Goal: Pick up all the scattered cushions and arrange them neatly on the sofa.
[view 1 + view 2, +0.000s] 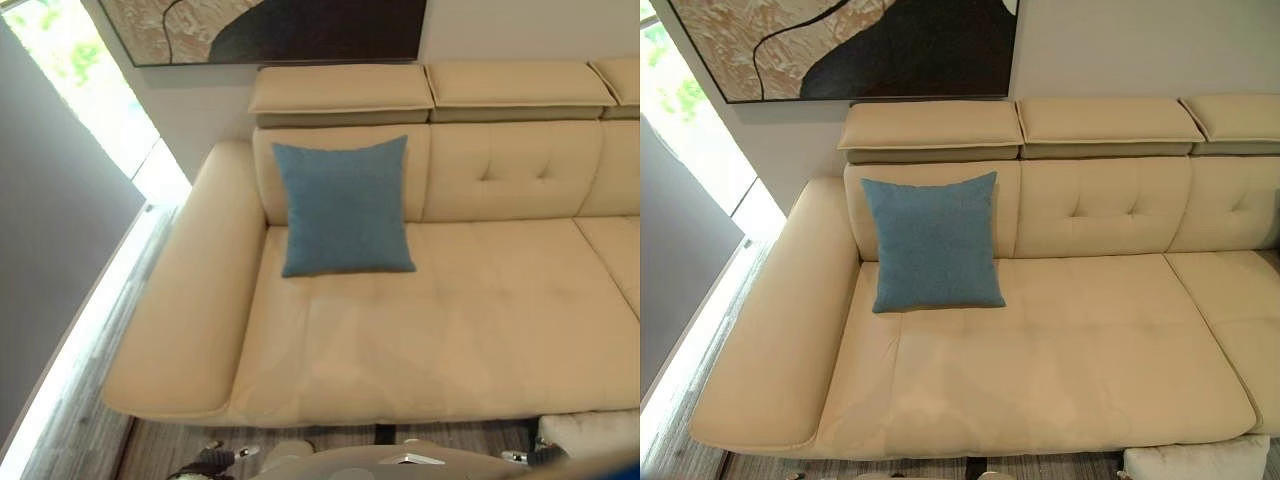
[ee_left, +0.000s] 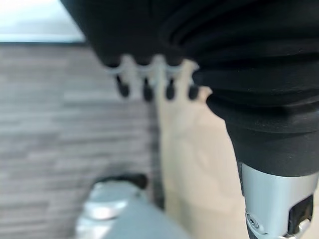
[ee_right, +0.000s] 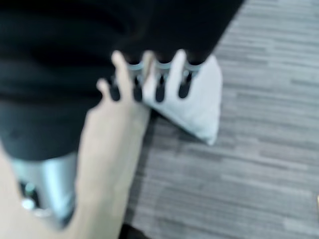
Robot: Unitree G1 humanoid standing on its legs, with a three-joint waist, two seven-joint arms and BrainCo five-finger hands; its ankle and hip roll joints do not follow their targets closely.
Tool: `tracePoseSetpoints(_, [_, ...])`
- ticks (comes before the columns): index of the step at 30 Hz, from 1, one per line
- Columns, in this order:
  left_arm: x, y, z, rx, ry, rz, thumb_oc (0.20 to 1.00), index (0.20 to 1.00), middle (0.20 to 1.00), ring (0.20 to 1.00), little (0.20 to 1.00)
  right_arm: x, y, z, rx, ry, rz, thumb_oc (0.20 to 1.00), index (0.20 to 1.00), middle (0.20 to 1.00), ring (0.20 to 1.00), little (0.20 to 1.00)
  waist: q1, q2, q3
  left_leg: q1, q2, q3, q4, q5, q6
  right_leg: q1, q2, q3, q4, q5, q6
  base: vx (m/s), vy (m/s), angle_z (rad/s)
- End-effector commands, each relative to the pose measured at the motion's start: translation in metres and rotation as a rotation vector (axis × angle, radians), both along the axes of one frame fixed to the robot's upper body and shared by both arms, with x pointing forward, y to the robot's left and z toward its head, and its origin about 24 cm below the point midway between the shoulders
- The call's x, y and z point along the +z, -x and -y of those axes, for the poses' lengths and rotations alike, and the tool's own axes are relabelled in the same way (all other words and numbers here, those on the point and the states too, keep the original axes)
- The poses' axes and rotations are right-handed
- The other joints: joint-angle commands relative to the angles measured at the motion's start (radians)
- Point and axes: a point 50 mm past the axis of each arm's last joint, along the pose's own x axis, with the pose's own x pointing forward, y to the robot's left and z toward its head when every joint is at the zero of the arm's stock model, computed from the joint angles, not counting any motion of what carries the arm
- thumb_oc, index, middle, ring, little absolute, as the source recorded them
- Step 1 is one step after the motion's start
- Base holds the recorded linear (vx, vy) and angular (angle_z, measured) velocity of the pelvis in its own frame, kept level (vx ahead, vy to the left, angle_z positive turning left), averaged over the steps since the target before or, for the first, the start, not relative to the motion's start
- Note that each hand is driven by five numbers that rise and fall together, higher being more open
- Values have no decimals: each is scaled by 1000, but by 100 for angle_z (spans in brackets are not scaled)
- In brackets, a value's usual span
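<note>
Right now you have one blue cushion (image 1: 933,242) already propped upright against the backrest of the cream sofa (image 1: 1080,340), at the armrest end, and one white cushion (image 3: 195,102) left on the wood-look floor (image 3: 259,149) just off the sofa's front edge, toward its far end from the blue one. Your main risk, as I judge it, is reaching for the white cushion from a poor angle: it lies low and tight to the sofa base, so fingers coming down flat could push it along the floor or wedge it under the front edge instead of getting round it. A loose pinch on one corner could also let it swing and drop on the way up, or knock the blue cushion over when you set it down beside it. Your right hand (image 3: 149,79) hangs above the floor with its fingers (image 3: 159,92) hanging down fairly straight and holding nothing; the white cushion shows just past the fingertips, near them, though you cannot tell from here whether they touch it. Your left hand (image 2: 154,79) hangs beside the sofa's front, fingers likewise relaxed and empty, well away from either cushion.
</note>
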Motion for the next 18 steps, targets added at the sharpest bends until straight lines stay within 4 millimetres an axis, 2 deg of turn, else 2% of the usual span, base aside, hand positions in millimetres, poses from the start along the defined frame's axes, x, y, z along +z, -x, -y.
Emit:
tracePoseSetpoints(1, [6,-21,-7,-26,-25,56,1000,1000,1000,1000,1000,3,-13,3,13,18,4,1000,1000,1000,1000,1000,-6,-12,13,57,-53,6,-43,15,35,-88,-50,27,40,54,153,-257,184,-43])
tracePoseSetpoints(2, [8,-32,-5,-64,-35,75,1000,1000,1000,1000,1000,3,-21,-2,27,13,17,1000,1000,1000,1000,1000,-11,-22,21,57,-83,9,-76,5,57,-118,-62,34,29,92,175,-257,184,-23])
tracePoseSetpoints(6, [12,-45,-6,-113,-61,103,1000,1000,1000,1000,1000,2,-30,-10,49,1,30,1000,1000,1000,1000,1000,-13,-32,40,44,-93,36,-101,22,71,-161,-68,31,10,124,202,-268,129,-52])
tracePoseSetpoints(7, [14,-49,-9,-118,-73,113,1000,1000,1000,1000,1000,2,-34,-13,47,-4,42,1000,1000,1000,1000,1000,-8,-28,51,30,-83,56,-97,31,76,-181,-69,-9,46,96,203,-353,84,-63])
tracePoseSetpoints(9, [15,-50,-11,-124,-85,110,1000,1000,1000,1000,1000,2,-36,-15,54,-6,48,1000,1000,1000,1000,1000,13,-17,58,7,-67,85,-101,57,83,-152,-85,-88,132,25,181,-318,79,-73])
tracePoseSetpoints(10, [14,-48,-11,-132,-87,99,1000,1000,1000,1000,1000,1,-35,-16,56,-10,44,1000,1000,1000,1000,1000,21,-6,58,5,-53,100,-112,69,92,-137,-83,-101,218,-18,161,-189,51,-102])
tracePoseSetpoints(11, [14,-48,-11,-132,-88,99,1000,1000,1000,1000,1000,1,-35,-16,56,-11,44,1000,1000,1000,1000,1000,21,-7,56,3,-54,100,-112,71,92,-140,-85,-100,219,-17,161,-205,45,-106])
tracePoseSetpoints(12, [14,-46,-12,-136,-90,87,1000,1000,1000,1000,1000,0,-33,-17,50,-13,38,1000,1000,1000,1000,1000,28,4,52,9,-41,113,-127,82,99,-126,-78,-107,294,-59,147,-228,-8,-87])
tracePoseSetpoints(13, [13,-43,-13,-134,-88,71,1000,1000,1000,1000,1000,-1,-32,-17,37,-17,37,1000,1000,1000,1000,1000,47,14,37,5,-24,144,-142,94,102,-66,-100,-151,323,-105,136,-228,-8,-58])
tracePoseSetpoints(15, [12,-41,-14,-131,-90,64,1000,1000,1000,1000,1000,-1,-31,-18,41,-17,29,1000,1000,1000,1000,1000,55,13,29,7,-22,157,-152,96,99,-36,-104,-155,297,-114,135,-118,-58,-69])
tracePoseSetpoints(18, [10,-34,-13,-129,-85,38,1000,1000,1000,1000,1000,-5,-22,-20,49,-14,-13,1000,1000,1000,1000,1000,102,4,3,-14,0,221,-144,103,87,83,-152,-236,225,-112,156,-152,-130,-69])
